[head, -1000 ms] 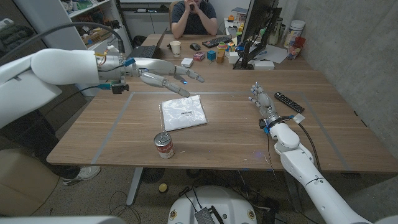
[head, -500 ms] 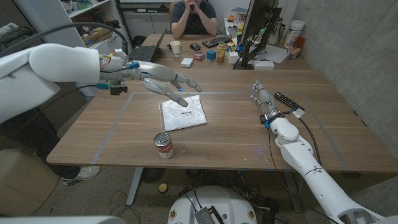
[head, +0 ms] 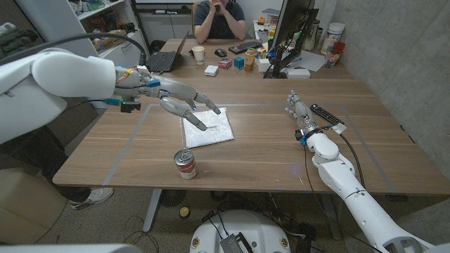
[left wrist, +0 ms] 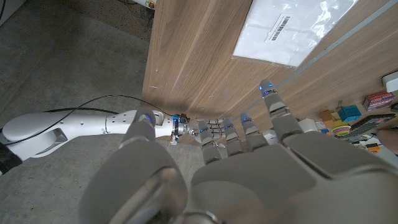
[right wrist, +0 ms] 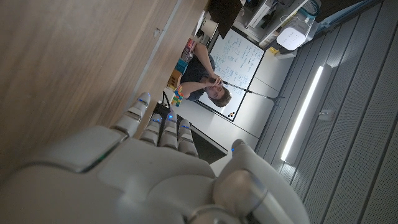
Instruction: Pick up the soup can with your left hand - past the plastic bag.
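Your left hand (head: 184, 102) hovered above the bench (head: 105, 151), holding nothing, its fingers (head: 199, 121) spread apart and reaching over the far half of the plastic bag (head: 208, 128). The soup can (head: 185, 164) stood upright well short of those fingertips, on the near side of the bag and close to the bench's front edge, clear of the bag itself. Judged from that layout, the step in hand was the approach, with no contact made yet. To do it well, you needed to bring the palm back toward the front edge and down beside the can, keep the fingers wide until they bracketed its wall, and avoid dragging across the bag, whose film would likely slide or crumple. The can's closeness to the edge meant a sideways nudge risked tipping it off.

Your right hand (head: 297, 112) stood at the right side, its fingers extended with slight gaps and gripping nothing, just beside a black remote (head: 327, 115).

The bench was wood-grained with pale tape lines. Beyond it sat a person (head: 219, 20), with a paper cup (head: 199, 53), a keyboard (head: 245, 47) and a monitor (head: 290, 28) around them.
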Robot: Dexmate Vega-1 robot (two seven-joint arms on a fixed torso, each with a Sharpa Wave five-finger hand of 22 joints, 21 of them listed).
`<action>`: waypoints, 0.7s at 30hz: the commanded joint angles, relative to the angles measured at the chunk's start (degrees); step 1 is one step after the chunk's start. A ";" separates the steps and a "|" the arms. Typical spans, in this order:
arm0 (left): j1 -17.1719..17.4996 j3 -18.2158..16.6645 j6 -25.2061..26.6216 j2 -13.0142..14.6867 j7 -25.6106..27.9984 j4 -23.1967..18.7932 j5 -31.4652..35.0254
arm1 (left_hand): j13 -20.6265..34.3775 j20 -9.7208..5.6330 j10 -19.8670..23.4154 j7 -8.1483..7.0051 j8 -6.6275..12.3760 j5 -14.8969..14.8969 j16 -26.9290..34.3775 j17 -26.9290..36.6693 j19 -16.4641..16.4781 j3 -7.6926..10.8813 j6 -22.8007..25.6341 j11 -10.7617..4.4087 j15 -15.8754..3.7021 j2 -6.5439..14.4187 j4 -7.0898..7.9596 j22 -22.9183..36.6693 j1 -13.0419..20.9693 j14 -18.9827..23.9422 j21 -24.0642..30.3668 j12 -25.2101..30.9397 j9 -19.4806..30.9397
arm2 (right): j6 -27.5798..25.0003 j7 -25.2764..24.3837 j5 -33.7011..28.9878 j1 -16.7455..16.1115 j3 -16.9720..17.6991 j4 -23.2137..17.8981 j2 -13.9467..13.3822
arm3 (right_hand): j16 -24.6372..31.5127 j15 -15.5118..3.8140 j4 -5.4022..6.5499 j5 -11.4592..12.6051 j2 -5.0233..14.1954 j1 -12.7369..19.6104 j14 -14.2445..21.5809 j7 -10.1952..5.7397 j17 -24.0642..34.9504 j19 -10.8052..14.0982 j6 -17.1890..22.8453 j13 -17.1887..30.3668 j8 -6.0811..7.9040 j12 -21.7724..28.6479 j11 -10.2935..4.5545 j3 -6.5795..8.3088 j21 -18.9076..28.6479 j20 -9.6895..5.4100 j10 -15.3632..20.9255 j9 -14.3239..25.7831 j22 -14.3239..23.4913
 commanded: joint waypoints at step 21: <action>-2.08 7.47 11.45 5.09 -2.89 -6.37 9.27 | 0.28 0.21 1.03 0.32 0.08 -0.41 0.26 0.23 2.81 0.48 1.09 0.04 0.22 -0.10 -0.52 0.25 6.26 2.19 0.42 -0.08 0.32 | 0.82 -0.66 -0.94 0.60 -0.27 -1.05 -1.33 | 0.55 0.17 -0.04 0.63 -0.48 -0.02 0.57 -0.05 0.22 0.46 -0.02 0.25 0.49 0.27 -0.34 -0.15 0.44 0.23 0.35 0.13 0.23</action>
